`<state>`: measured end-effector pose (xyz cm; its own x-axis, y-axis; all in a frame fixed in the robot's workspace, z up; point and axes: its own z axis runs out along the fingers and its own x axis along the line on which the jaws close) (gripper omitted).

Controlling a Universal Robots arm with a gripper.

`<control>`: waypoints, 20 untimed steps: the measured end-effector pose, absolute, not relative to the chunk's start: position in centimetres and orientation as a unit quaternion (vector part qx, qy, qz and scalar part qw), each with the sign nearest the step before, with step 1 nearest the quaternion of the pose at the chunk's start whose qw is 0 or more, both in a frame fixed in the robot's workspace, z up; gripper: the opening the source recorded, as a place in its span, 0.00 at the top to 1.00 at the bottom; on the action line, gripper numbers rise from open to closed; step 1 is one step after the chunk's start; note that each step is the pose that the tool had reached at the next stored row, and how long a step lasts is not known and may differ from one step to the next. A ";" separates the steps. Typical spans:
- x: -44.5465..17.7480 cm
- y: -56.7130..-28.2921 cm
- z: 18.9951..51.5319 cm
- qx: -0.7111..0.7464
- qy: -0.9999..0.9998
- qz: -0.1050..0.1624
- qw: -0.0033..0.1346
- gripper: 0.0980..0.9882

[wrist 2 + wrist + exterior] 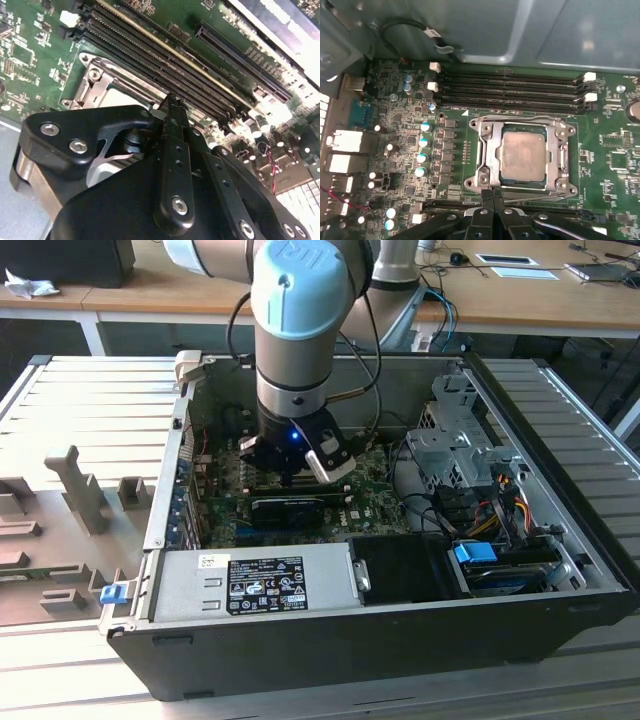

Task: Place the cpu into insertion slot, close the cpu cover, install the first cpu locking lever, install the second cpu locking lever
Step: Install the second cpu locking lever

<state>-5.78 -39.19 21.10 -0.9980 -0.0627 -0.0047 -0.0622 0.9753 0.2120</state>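
In the first wrist view, nearest the camera, the gripper (493,196) reaches in at the bottom centre of the frame, its two black fingertips (487,199) pressed together with no gap between them and nothing held, their tips touching or just over the near edge of the silver socket frame. Just beyond them sits the cpu (523,156), its dull silvery top showing flat and square inside the insertion slot (492,161), slightly right of centre. The cpu cover (559,162) lies down flat around the chip, which shows through the cover's window. A thin metal rod — a locking lever (535,198) — runs along the near side of the frame, just beside the fingertips. Past the socket lie four long black memory slots (512,87), then the grey wall of the case (485,30) across the top.

In the second wrist view the black gripper (171,103) body takes up the lower half, its tip at the centre of the frame against the silver socket frame (97,82), with the memory slots (165,60) running diagonally behind.

In the exterior view the open computer case (560,540) lies on its side in the middle — the arm (300,310) comes down from the top centre and the gripper (290,478) sits low over the green motherboard (370,490).
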 end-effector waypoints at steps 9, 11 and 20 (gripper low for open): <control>-7.0 -39.8 20.6 0.031 -0.991 -0.130 0.000 0.99; -7.1 -40.1 20.6 0.032 -0.990 -0.137 0.000 0.99; -7.2 -40.3 19.9 0.031 -0.986 -0.163 -0.001 0.99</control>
<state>-7.16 -40.34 19.88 -0.9980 -0.0617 -0.0119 -0.0623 0.9451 0.3207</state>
